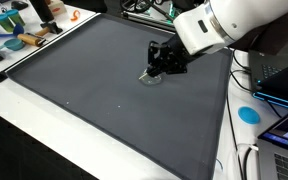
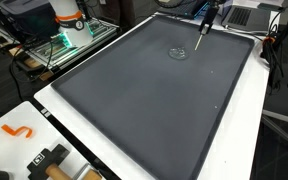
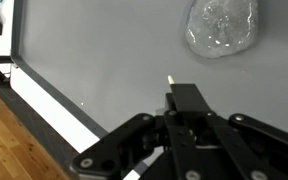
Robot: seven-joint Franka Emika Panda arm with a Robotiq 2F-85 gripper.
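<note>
a franka arm's black gripper (image 1: 160,67) is hanging low over a dark grey mat (image 2: 134,110) that is covering most of a white table (image 2: 246,140); its two fingers are sitting drawn tight together, pinching a thin stick (image 3: 170,77) whose pale tip is poking out just past them in the wrist view (what sort of stick it is, i cannot tell from where i am standing); in an exterior view the thin stick (image 2: 200,33) is pointing down and a little aslant towards the mat, and whether its tip is touching the surface is not showing clearly; a clear plastic lump (image 3: 221,27), crumpled and glinting, is lying flat on the mat near the gripper and apart from the stick's tip, sitting up and to the right of it in the wrist view; in both exterior views the lump is lying just beside the gripper, in an exterior view (image 2: 178,53) towards the mat's far edge; off the mat, an orange hook (image 2: 19,130) is lying on the white table near a corner, a blue disc (image 1: 248,113) is resting on the table beside the mat's edge, and a lit screen (image 1: 287,135) is glowing close to the disc
</note>
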